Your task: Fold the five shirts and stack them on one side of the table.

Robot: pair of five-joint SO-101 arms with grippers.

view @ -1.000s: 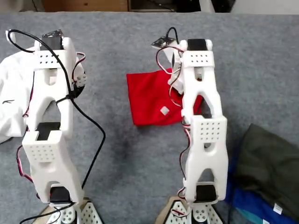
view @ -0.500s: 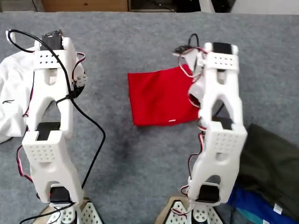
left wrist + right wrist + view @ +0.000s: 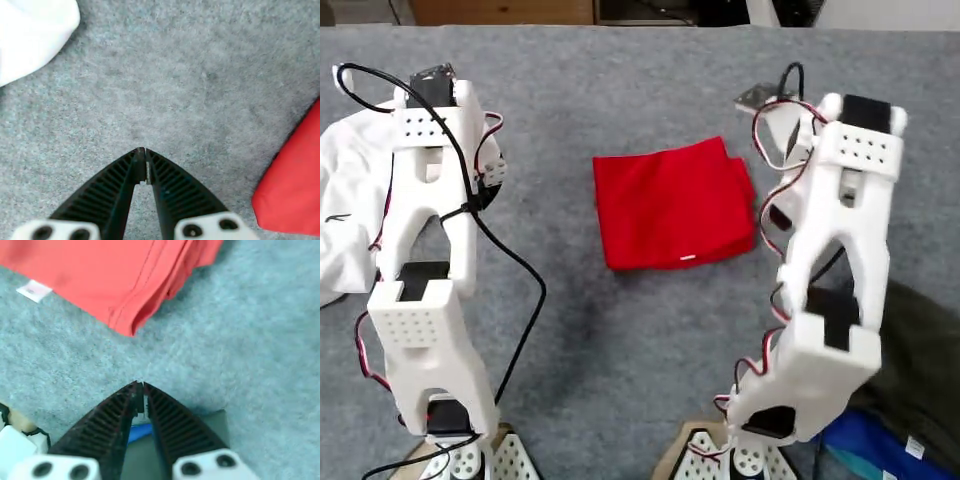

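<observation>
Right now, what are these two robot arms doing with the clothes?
The job is folding shirts. A red shirt lies folded in the middle of the table. The right gripper hangs shut and empty just off its edge. The left gripper, also shut and empty, is over bare table between it and a white shirt. A dark shirt and a blue shirt lie at the table's right side.

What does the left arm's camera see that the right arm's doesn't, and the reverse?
Left wrist view: a white shirt and the left pincer, shut. Right wrist view: the right pincer, shut, a white label, some blue cloth. Both: the red shirt on the grey table.
</observation>
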